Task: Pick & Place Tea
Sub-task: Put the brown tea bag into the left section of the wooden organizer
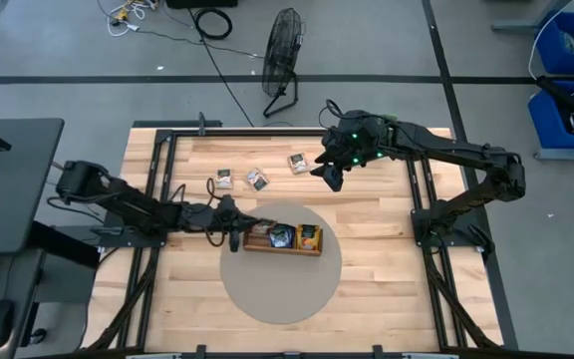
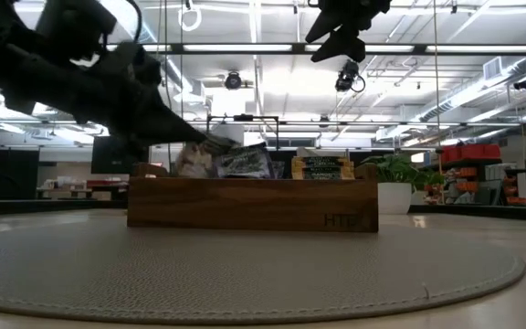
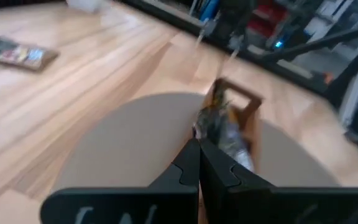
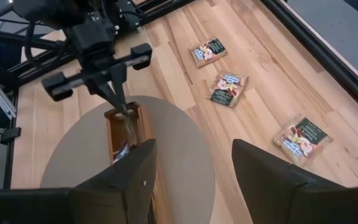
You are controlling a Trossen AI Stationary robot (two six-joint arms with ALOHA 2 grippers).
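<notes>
Down on the round grey mat (image 1: pixel 279 294), the wooden tray (image 1: pixel 283 246) lay lengthwise, left to right, with the left gripper (image 1: pixel 233 233) at its left end. That gripper's fingers (image 3: pixel 188 168) were pinched together on a crumpled tea packet (image 3: pixel 224 129), holding it over the tray's left compartment; the right wrist view showed the same pinch from across the table, the packet hanging just above the tray's end. In the low view, packets stood up out of the tray, a dark one (image 2: pixel 241 162) in the middle and a dark green one (image 2: pixel 320 167) towards the right. From above, the middle compartment held a dark packet (image 1: pixel 281 236) and the right one an orange packet (image 1: pixel 309 237).

Farther back on the bare wood, three more packets lay flat and well apart from the tray: one on the left (image 1: pixel 224 179), one beside it (image 1: pixel 257 179), and one further right (image 1: pixel 298 163). The right gripper (image 1: pixel 331 176) hung in the air just right of that last packet, its fingers (image 4: pixel 266 180) partly open and holding nothing.
</notes>
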